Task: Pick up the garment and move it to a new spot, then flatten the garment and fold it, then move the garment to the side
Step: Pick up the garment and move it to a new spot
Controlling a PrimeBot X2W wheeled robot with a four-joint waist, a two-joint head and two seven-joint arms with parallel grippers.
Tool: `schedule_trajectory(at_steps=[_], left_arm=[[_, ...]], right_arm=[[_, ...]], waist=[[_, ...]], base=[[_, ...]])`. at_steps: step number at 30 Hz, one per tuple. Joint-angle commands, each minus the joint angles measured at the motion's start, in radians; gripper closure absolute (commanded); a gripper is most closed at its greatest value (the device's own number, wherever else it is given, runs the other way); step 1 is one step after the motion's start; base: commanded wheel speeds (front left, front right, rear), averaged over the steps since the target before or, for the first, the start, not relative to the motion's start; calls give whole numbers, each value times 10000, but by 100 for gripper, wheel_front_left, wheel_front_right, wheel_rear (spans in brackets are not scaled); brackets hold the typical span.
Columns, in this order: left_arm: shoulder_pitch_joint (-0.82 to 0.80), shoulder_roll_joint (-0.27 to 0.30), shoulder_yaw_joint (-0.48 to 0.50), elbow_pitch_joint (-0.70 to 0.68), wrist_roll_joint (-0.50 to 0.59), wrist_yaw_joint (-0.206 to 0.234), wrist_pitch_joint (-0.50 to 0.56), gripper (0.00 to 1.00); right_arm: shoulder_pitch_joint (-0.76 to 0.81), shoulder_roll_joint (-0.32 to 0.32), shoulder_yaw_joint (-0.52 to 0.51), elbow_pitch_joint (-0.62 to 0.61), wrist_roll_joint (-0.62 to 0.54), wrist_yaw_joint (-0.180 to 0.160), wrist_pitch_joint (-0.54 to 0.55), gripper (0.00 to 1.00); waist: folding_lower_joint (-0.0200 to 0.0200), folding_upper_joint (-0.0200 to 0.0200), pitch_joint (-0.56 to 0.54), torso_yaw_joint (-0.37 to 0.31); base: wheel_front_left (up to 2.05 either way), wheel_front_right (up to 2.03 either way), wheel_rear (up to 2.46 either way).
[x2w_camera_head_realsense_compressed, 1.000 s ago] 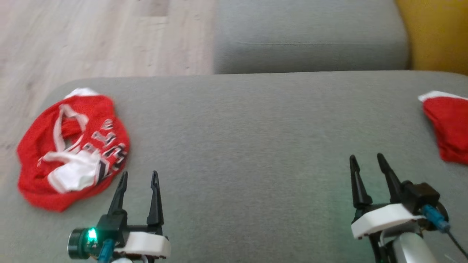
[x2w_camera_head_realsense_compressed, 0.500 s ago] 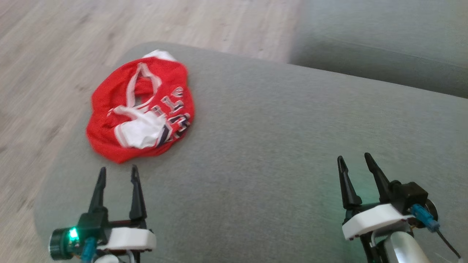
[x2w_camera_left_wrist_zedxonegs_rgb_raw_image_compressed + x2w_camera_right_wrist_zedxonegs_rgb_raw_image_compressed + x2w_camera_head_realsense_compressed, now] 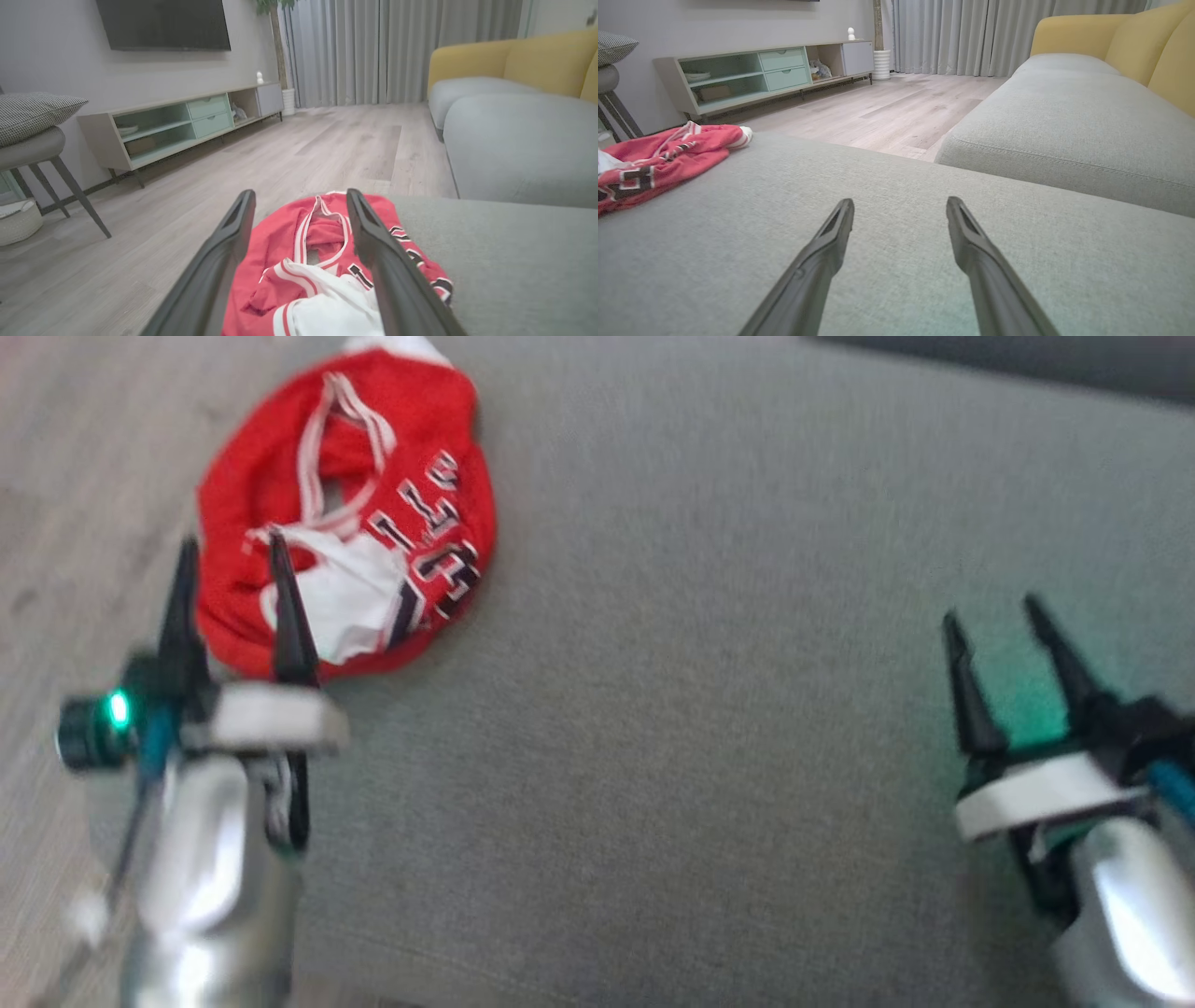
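The garment [image 3: 373, 476] lies crumpled near the left end of a grey cushion [image 3: 709, 709], red mesh with white panels and black lettering. My left gripper [image 3: 231, 541] is open, its two dark fingers reaching over the garment's near left edge with nothing gripped between them. In the left wrist view the garment [image 3: 322, 242] shows between and below that gripper [image 3: 301, 193]. My right gripper [image 3: 991, 609] is open above bare cushion at the right, far from the garment. The right wrist view has the garment [image 3: 658, 158] at its left edge and the gripper [image 3: 900, 200] over grey fabric.
Pale wood floor [image 3: 75, 457] runs beside the cushion's left edge. A grey sofa seat [image 3: 1064, 121] with yellow backrest [image 3: 1139, 37] lies beyond a gap. A low TV cabinet [image 3: 187, 121] and a chair with cushion [image 3: 32, 135] stand across the floor.
The head camera has swung left and down, so the picture shifted. My left gripper has advanced from short of the garment to over its near edge. Both grippers stay open.
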Motion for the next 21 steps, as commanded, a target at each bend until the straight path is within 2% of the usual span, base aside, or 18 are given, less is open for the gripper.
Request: schedule_trajectory(at_steps=[1,5,10,15,16,17,18,21], left_arm=[[-671,402,388,125,18,23,197,0],[-2327,621,557,2045,-226,14,927,0],[-3327,764,975,4309,-746,114,1739,0],[-3623,1049,1206,5946,-1047,112,2207,0],[-3639,1078,1238,6110,-1125,-15,2132,5],[-3657,1127,1283,6195,-1195,-105,1918,91],[-3674,1230,1273,6262,-1189,-176,1681,100],[-3779,1543,1168,6234,-1046,-224,671,100]], right_arm=[[-347,-243,239,-396,-87,-9,-110,0],[-669,-740,350,-617,-117,-9,-110,0],[-998,-1112,379,-770,-121,-9,-110,0],[-1253,-1018,409,-766,-108,-9,-111,0],[-1270,-956,403,-766,-110,-9,-111,0],[-1271,-895,395,-760,-111,-9,-111,0],[-1262,-835,382,-752,-107,-9,-111,0],[-1189,-618,305,-700,-83,-9,-111,0]], waist=[[-4,0,1199,-392],[-4,0,1993,-656],[-4,0,2584,-979],[-4,0,2611,-1400],[-4,0,2562,-1478],[-4,0,2507,-1555],[-4,0,2449,-1634],[-4,0,2160,-1865]], base=[[0,0,0],[0,0,0],[0,0,0],[0,0,0],[0,0,0],[0,0,0],[0,0,0],[0,0,0]])
